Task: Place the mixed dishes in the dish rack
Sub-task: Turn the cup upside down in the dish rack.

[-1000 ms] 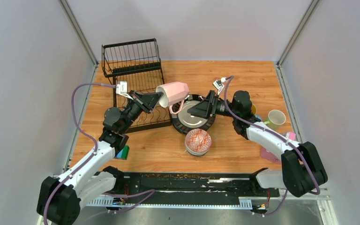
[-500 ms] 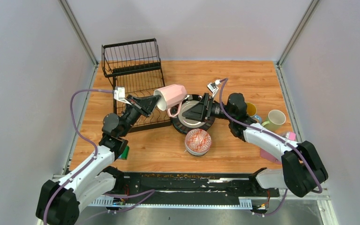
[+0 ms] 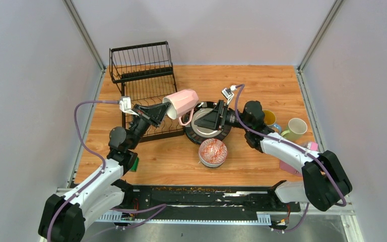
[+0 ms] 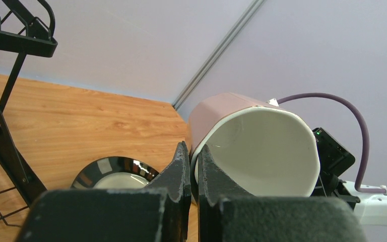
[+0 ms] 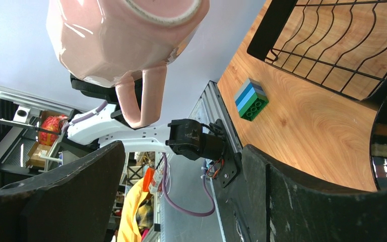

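Left wrist: left jaws pinch faceted pink mug (image 4: 254, 146) (cream inside); right jaws wide.

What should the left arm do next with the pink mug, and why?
Probably hold the pink ceramic mug steady for the right gripper to take, then let go: the left hand pinches its rim, and it hangs raised near the open right jaws.

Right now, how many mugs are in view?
3: pink ceramic mug in the left gripper, held aloft; blue-and-yellow mug partly behind the right arm; pale green mug beside it, far right. More may be hidden.
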